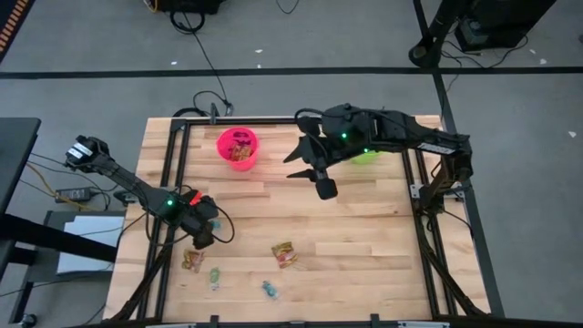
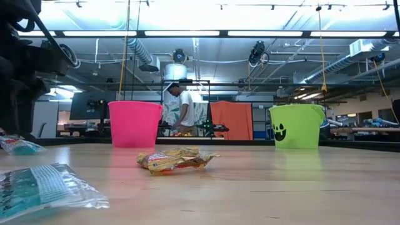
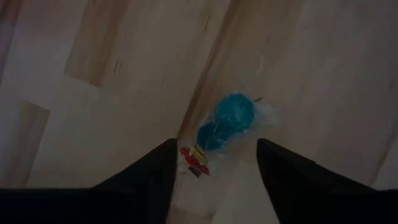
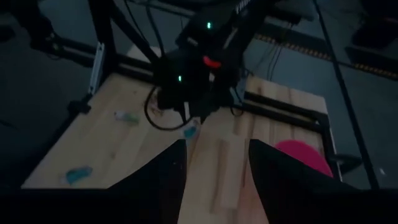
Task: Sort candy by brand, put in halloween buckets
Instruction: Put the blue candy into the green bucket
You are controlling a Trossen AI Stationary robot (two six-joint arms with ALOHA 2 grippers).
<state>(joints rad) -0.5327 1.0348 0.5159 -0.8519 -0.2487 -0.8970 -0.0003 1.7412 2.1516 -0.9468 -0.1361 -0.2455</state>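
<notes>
The left gripper (image 3: 214, 171) stands wide over a teal sweet in clear crinkled wrapper (image 3: 227, 121). The right gripper (image 4: 214, 180) is parted, empty. Risk: the slick wrapper may slide off a fingertip on closing.

On my wooden table the hot pink round plastic bucket (image 1: 238, 148) stands upright near the far edge, orange-yellow packets already inside it. My lime green plastic bucket (image 2: 297, 125), black grin on its side, stands upright well to its right. A flat orange-red-yellow wrapped candy packet (image 1: 284, 254) lies near the front, another orange packet (image 1: 193, 261) to its left. A teal candy in clear wrap (image 3: 225, 122) lies just ahead of my left fingers.
</notes>
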